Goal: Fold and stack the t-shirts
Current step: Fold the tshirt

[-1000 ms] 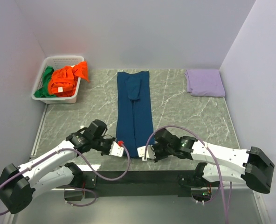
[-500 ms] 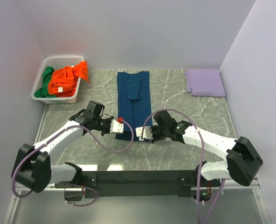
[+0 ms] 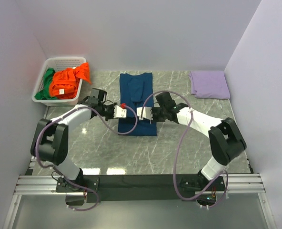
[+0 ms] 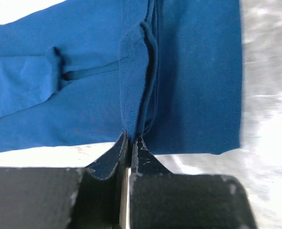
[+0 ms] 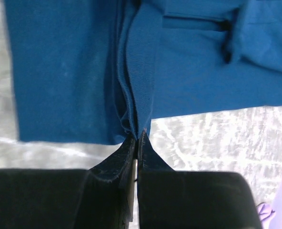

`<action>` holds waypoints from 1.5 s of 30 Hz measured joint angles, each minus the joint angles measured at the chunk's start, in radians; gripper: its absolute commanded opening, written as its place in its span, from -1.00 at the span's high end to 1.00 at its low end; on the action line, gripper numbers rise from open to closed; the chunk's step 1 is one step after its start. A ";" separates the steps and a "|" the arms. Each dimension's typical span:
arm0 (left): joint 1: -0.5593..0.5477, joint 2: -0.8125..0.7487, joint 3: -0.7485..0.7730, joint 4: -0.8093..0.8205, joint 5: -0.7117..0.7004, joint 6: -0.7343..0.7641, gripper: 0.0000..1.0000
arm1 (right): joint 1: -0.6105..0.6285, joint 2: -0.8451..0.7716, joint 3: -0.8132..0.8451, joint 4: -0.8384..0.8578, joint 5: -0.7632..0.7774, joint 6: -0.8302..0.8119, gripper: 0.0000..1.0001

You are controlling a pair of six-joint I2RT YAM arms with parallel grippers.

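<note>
**Navy tee mid-fold, two more waiting in the basket**

So the navy tee (image 3: 137, 102) lies in the middle of the table (image 3: 188, 138), already narrowed into a long strip with a sleeve tucked on top. The left tool (image 3: 123, 111) and right tool (image 3: 143, 113) are each pinched tight on the hem edge, one per corner. Both wrist views show the jaws closed with bunched blue cloth between them. The hem sits about halfway up the strip, so I'd call this the bottom-to-top fold in progress, not laid down yet.

A lilac cloth (image 3: 208, 84) lies folded at the far right corner, probably one already done. The orange tee (image 3: 67, 81) and green tee (image 3: 48, 78) are heaped in the basket (image 3: 60, 59), untouched. Roughly a third in, with no stacking so far.

Compared to a second ago, the tools were down at the near end of a full-length strip. Now they've carried that end far up, the arms reach further out, and the visible strip is much shorter.
</note>
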 measured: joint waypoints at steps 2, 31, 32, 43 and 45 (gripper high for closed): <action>0.009 0.043 0.034 0.006 0.000 0.014 0.98 | -0.017 0.053 0.049 0.000 -0.005 -0.006 1.00; 0.127 0.305 0.344 0.065 -0.002 -0.251 0.00 | -0.104 0.213 0.239 0.085 0.082 0.140 0.32; 0.135 0.285 0.337 0.070 -0.001 -0.282 0.03 | -0.106 0.188 0.233 0.069 0.079 0.157 0.38; 0.117 0.201 0.256 0.036 0.087 -0.597 0.19 | -0.111 0.270 0.404 -0.139 -0.122 0.478 0.89; 0.112 0.259 0.266 0.040 0.098 -0.701 0.17 | -0.111 0.333 0.448 -0.156 -0.160 0.553 0.89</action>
